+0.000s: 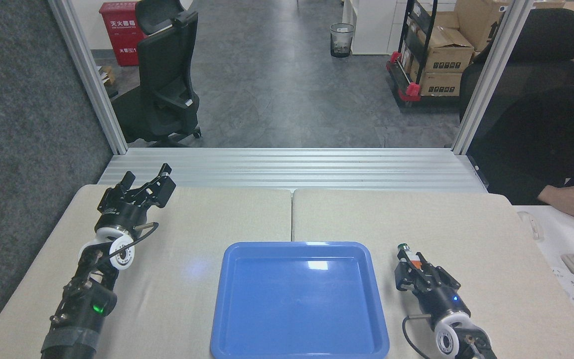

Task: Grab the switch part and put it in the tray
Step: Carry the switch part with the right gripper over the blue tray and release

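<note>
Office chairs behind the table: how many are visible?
2. One black office chair stands on the floor beyond the frame, far left. The other is far right behind the post, with a person seated in it and covering its lower part.
</note>
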